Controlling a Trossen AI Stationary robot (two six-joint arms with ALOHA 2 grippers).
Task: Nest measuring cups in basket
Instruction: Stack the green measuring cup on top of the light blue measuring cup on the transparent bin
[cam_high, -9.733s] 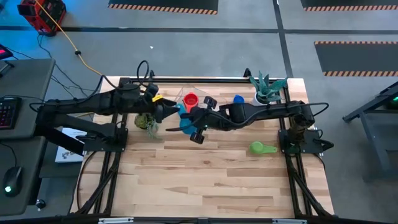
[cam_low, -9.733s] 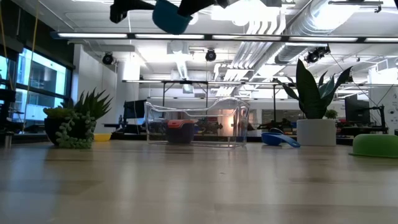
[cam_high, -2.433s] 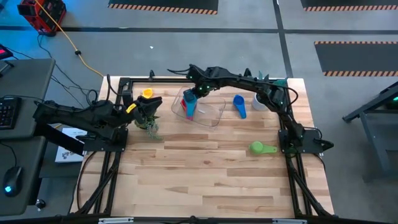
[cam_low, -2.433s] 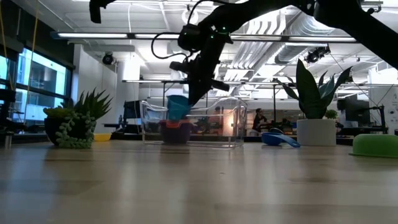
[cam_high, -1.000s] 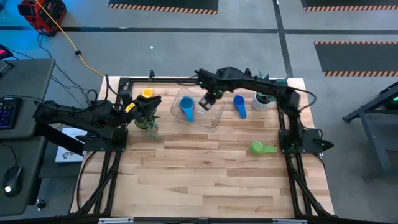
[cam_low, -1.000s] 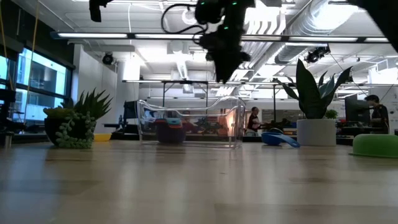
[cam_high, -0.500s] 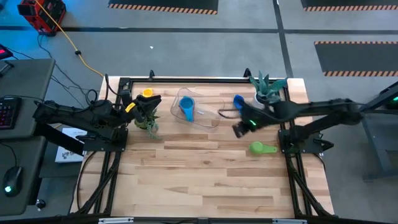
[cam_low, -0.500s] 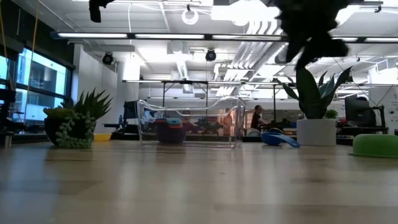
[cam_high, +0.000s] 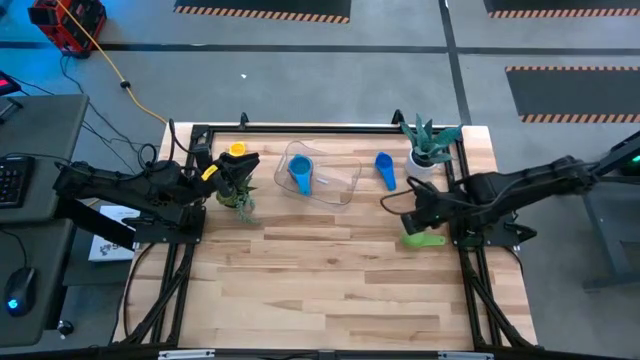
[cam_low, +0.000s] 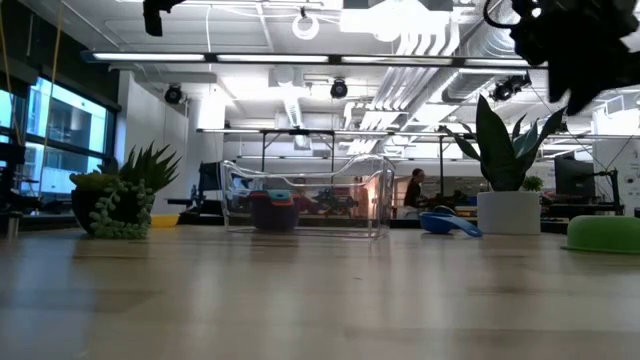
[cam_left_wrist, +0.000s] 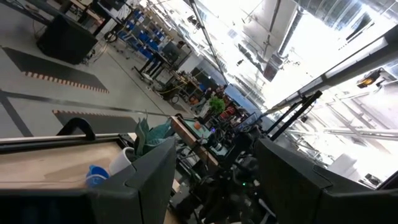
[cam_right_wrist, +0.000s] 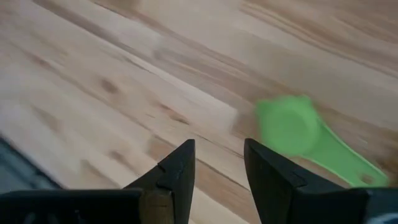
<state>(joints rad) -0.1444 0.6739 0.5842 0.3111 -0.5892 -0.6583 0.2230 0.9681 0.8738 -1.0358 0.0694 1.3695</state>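
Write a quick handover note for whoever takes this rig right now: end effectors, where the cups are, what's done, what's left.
Right end effector: open, empty, above the table beside the green cup.
Left end effector: open, empty, parked at the table's left edge by the small plant.
Basket: at the back of the table, holding a nested stack with the light blue cup on top; darker cups show under it in the low view.
Done: several cups nested in the basket.
Left: green cup at the right edge, blue cup right of the basket, yellow cup at back left.
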